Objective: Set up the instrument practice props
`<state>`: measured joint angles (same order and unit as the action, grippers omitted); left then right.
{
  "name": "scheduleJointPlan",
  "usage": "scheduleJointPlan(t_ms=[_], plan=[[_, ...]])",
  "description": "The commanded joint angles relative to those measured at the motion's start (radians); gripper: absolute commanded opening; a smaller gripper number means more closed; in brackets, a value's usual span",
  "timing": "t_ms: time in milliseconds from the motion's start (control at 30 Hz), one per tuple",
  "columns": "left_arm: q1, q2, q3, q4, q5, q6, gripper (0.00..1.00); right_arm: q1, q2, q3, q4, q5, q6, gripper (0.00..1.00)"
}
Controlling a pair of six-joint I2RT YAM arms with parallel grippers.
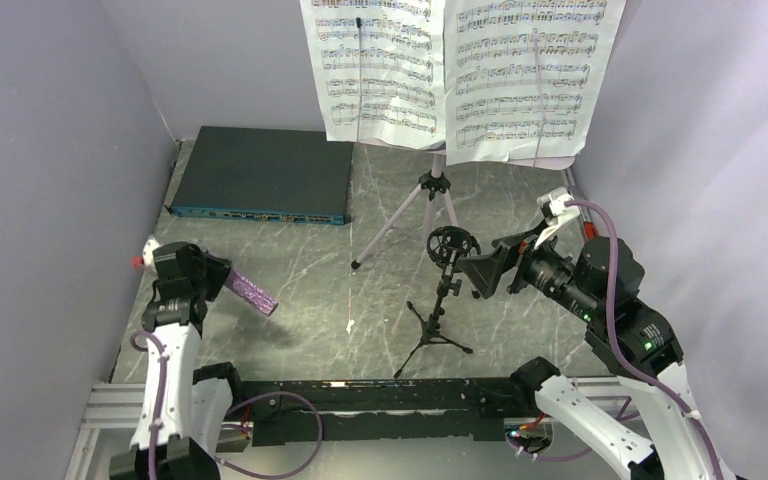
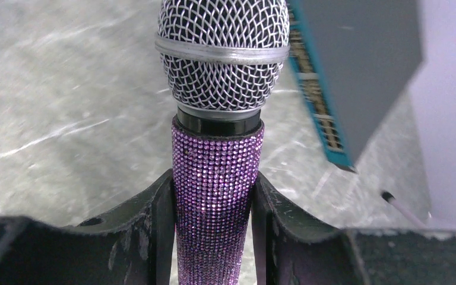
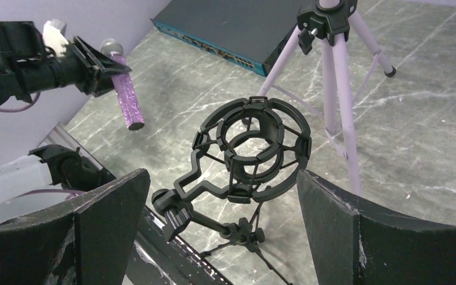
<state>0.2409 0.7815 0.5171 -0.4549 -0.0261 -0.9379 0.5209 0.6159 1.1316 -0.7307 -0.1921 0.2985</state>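
My left gripper (image 1: 222, 280) is shut on the glittery purple microphone (image 1: 252, 292) and holds it above the table at the left. In the left wrist view both fingers press the purple handle (image 2: 217, 178), and the silver mesh head (image 2: 222, 53) points away. The small black mic stand (image 1: 440, 310) is upright at centre, its round cradle (image 3: 255, 148) empty. My right gripper (image 3: 222, 178) is open just right of that cradle, not touching it. The lilac music stand (image 1: 438, 190) at the back carries two white sheet-music pages (image 1: 380, 65) (image 1: 525, 75).
A flat dark box with a blue front edge (image 1: 260, 175) lies at the back left. Lilac walls close in the left, right and back sides. The music stand's legs (image 3: 338, 71) spread just behind the mic stand. A black rail (image 1: 360, 395) runs along the near edge.
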Motion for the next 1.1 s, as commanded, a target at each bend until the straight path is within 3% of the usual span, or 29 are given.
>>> scheduleJointPlan(t_ms=[0, 167, 367, 500, 767, 1067], plan=[[-0.002, -0.101, 0.119, 0.098, 0.181, 0.184, 0.03, 0.002, -0.002, -0.004, 0.092, -0.033, 0.006, 1.0], [-0.002, -0.134, 0.167, 0.326, 0.481, 0.246, 0.03, 0.002, 0.012, -0.004, 0.088, -0.027, 0.009, 1.0], [-0.003, -0.061, 0.212, 0.775, 0.871, 0.203, 0.03, 0.002, 0.0, -0.013, 0.04, -0.003, 0.028, 1.0], [-0.023, -0.004, 0.265, 0.995, 1.029, 0.187, 0.03, 0.002, 0.001, -0.018, -0.002, 0.027, 0.061, 1.0], [-0.202, 0.006, 0.299, 1.222, 1.081, 0.373, 0.03, 0.002, 0.032, -0.066, 0.021, 0.012, 0.121, 1.0], [-0.404, 0.047, 0.322, 1.192, 1.066, 0.532, 0.03, 0.002, 0.069, -0.127, 0.17, -0.142, 0.126, 0.99]])
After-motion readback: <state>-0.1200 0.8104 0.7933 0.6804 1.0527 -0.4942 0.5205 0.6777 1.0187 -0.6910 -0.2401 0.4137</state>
